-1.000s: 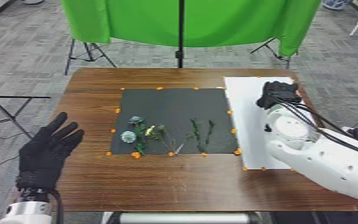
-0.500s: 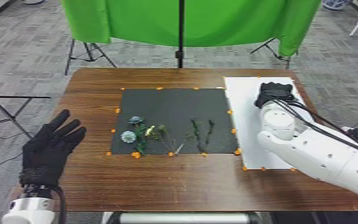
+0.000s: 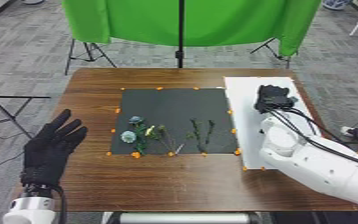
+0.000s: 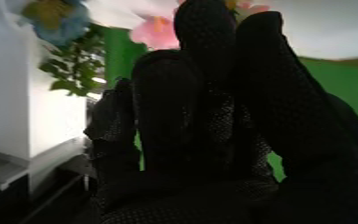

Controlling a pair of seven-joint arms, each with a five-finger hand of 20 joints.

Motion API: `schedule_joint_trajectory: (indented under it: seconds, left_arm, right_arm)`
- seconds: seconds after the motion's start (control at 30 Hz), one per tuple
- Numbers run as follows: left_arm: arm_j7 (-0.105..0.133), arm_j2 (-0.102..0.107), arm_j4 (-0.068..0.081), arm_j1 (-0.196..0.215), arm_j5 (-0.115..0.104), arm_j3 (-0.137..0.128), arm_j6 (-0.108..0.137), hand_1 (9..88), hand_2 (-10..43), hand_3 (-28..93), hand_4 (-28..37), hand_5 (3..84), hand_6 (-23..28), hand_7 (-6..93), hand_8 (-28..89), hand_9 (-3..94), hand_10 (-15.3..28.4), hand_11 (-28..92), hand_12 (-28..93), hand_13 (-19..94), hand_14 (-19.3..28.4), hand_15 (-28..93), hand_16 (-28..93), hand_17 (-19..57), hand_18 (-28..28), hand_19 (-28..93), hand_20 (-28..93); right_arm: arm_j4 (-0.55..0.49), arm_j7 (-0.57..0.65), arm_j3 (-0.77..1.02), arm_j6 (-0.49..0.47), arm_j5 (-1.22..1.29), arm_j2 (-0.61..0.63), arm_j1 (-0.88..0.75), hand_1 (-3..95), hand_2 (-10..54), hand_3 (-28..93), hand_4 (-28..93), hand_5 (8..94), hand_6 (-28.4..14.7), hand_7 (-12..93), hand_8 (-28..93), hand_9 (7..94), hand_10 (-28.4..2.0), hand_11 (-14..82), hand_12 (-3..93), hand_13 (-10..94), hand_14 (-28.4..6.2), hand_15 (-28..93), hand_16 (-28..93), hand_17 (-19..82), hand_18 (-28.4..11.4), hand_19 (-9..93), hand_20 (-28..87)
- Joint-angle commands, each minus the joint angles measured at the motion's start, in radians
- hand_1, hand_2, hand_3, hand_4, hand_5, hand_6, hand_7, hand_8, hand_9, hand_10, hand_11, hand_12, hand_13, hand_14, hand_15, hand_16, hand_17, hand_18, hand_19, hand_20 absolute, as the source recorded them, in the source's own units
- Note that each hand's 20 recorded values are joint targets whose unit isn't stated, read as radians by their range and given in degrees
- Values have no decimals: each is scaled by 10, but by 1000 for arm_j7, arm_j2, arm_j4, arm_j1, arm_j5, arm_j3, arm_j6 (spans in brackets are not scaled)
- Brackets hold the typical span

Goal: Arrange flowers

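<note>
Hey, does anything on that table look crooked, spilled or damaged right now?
Nothing clearly stands out. The flowers lie loose at differing angles on the near part of the dark mat, as might be expected before arranging. The mat and white sheet look flat. The blooms are too small to judge fine damage.

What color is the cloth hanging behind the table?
The cloth is bright green, clearest in the head view.

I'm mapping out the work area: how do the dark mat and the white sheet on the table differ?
The dark mat is broad and nearly square; the white sheet is long and narrow. Flowers lie on the mat, while the right hand is over the sheet. Both are on the wooden table, with orange marks along their edges.
</note>
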Motion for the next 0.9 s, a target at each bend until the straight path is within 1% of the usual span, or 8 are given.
schedule_joint_trajectory:
  seconds: [0.03, 0.17, 0.23, 0.27, 0.3, 0.5, 0.6, 0.9]
  left_arm:
    - [-17, -26, 5, 7, 17, -3, -16, 235, 75, 781, -265, 404, 99, 98, -89, 363, 211, 230, 105, 251, 284, 513, -89, -89, 284, 576, 102]
    - [-5, -22, 6, 13, 11, 2, -9, 235, 75, 780, -265, 404, 98, 99, -89, 363, 210, 230, 104, 249, 284, 512, -89, -88, 284, 576, 102]
    - [-7, -26, 5, 15, 14, 0, -11, 235, 75, 780, -266, 404, 98, 99, -89, 363, 210, 229, 104, 249, 284, 512, -89, -89, 284, 577, 101]
    - [-17, -31, 5, 13, 18, -2, -13, 235, 75, 780, -266, 404, 98, 99, -89, 363, 210, 229, 105, 249, 284, 512, -89, -89, 284, 577, 101]
    - [-7, -24, 4, 17, 13, -1, -8, 234, 75, 780, -266, 404, 98, 99, -89, 363, 210, 230, 105, 249, 284, 511, -89, -88, 284, 577, 101]
    - [-9, -17, 10, 0, 7, 11, -6, 234, 75, 781, -266, 404, 99, 98, -89, 363, 210, 230, 105, 250, 284, 511, -89, -89, 284, 577, 100]
    - [-37, -33, 11, -8, 22, 9, -20, 234, 74, 782, -266, 404, 99, 98, -89, 364, 210, 230, 105, 250, 284, 512, -88, -89, 284, 577, 99]
    - [-63, -57, 13, -10, 39, -3, -30, 234, 75, 780, -266, 404, 99, 98, -88, 364, 210, 231, 104, 250, 284, 512, -89, -89, 284, 577, 98]
  right_arm:
    - [-208, -113, 30, 116, 59, -41, 46, 563, -95, 696, -283, 871, 16, 181, 16, 928, -57, 182, 354, 758, -38, 671, 234, 307, -205, 887, 422]
    - [-292, -180, 53, 96, 118, -97, 6, 561, -95, 700, -283, 871, 14, 178, 19, 928, -58, 182, 356, 758, -38, 671, 236, 306, -205, 888, 420]
    - [-322, -199, 64, 79, 132, -132, -29, 560, -95, 701, -283, 872, 14, 176, 20, 927, -59, 181, 356, 757, -38, 671, 238, 306, -205, 889, 419]
    - [-331, -211, 80, 64, 124, -151, -59, 560, -95, 701, -283, 872, 14, 175, 21, 927, -59, 181, 356, 756, -38, 671, 239, 304, -205, 889, 419]
    - [-331, -219, 80, 55, 107, -173, -73, 560, -95, 701, -283, 872, 14, 175, 21, 927, -60, 181, 356, 756, -38, 671, 239, 303, -205, 889, 419]
    - [-313, -232, 38, 48, 67, -226, -109, 553, -95, 708, -283, 867, 15, 174, 22, 921, -64, 185, 355, 750, -41, 673, 242, 298, -202, 888, 417]
    - [-299, -219, 30, 31, 25, -224, -123, 542, -95, 718, -283, 864, 17, 176, 22, 918, -66, 193, 349, 749, -44, 676, 238, 294, -201, 889, 418]
    - [-305, -237, 50, -31, 83, -207, -176, 512, -95, 723, -283, 846, 20, 183, 10, 888, -77, 273, 300, 730, -54, 713, 203, 283, -203, 884, 430]
